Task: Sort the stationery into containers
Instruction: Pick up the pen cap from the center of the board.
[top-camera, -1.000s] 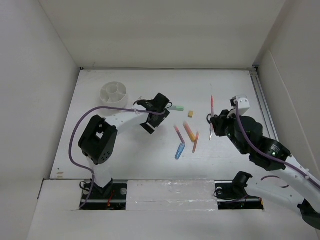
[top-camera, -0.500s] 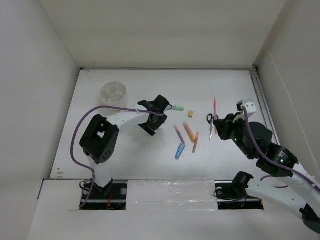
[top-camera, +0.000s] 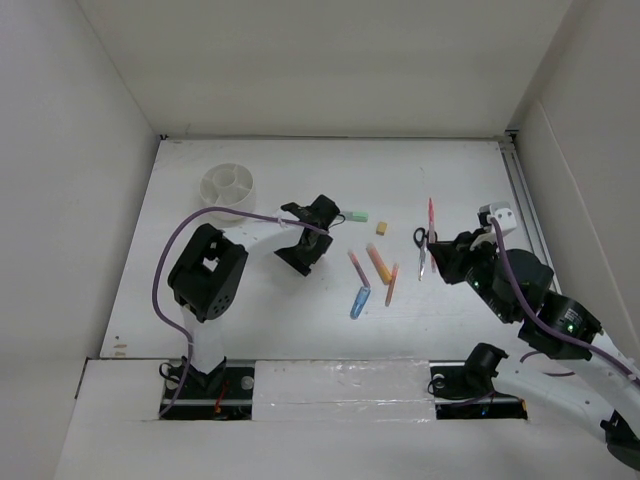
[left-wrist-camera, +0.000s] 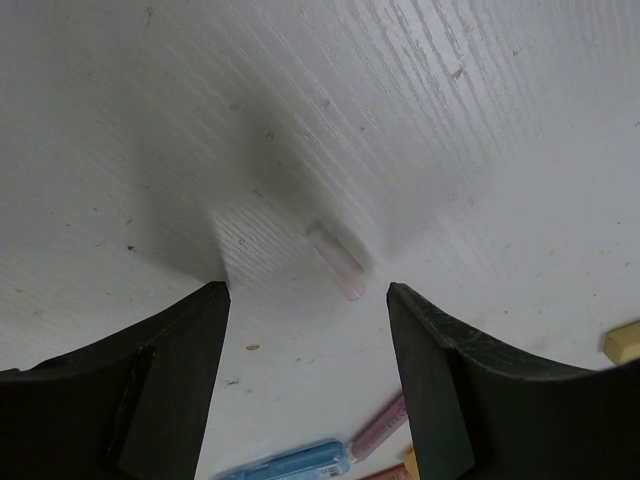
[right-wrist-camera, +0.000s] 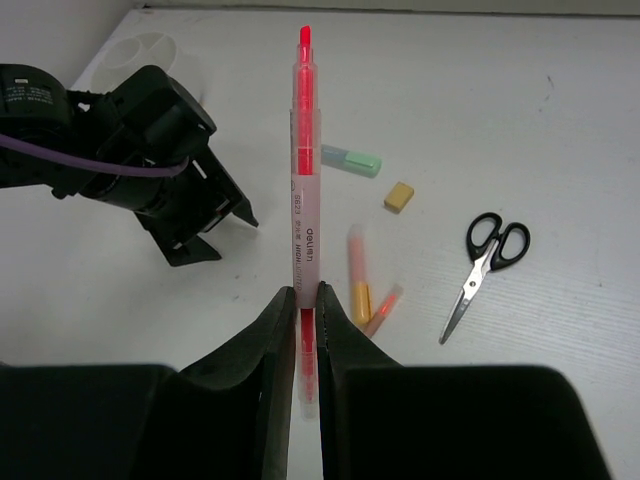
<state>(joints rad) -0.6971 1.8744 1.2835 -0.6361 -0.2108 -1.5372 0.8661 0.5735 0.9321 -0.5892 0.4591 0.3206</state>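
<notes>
My right gripper (right-wrist-camera: 303, 300) is shut on a red pen (right-wrist-camera: 303, 150) and holds it off the table, tip pointing away; in the top view the pen (top-camera: 430, 212) sticks out of the gripper (top-camera: 438, 248) beside the black-handled scissors (top-camera: 421, 252). My left gripper (top-camera: 303, 252) is open and empty, low over a small clear piece on the table (left-wrist-camera: 305, 290). A pink pen (top-camera: 358, 265), an orange pen (top-camera: 378, 263), a thin orange pen (top-camera: 391, 285) and a blue marker (top-camera: 359, 301) lie at mid-table. The pale green bar (top-camera: 355, 215) and tan block (top-camera: 381, 227) lie beyond them. The round white divided tub (top-camera: 228, 187) stands at the far left.
White walls close in the table on the left, back and right. The left arm's purple cable (top-camera: 175, 250) loops over the left side. In the right wrist view the left arm's black wrist (right-wrist-camera: 150, 150) sits between the pen and the tub (right-wrist-camera: 145, 50).
My right gripper has drawn back slightly to the right and nearer with the red pen, uncovering more of the scissors. The left gripper has shifted only slightly.
</notes>
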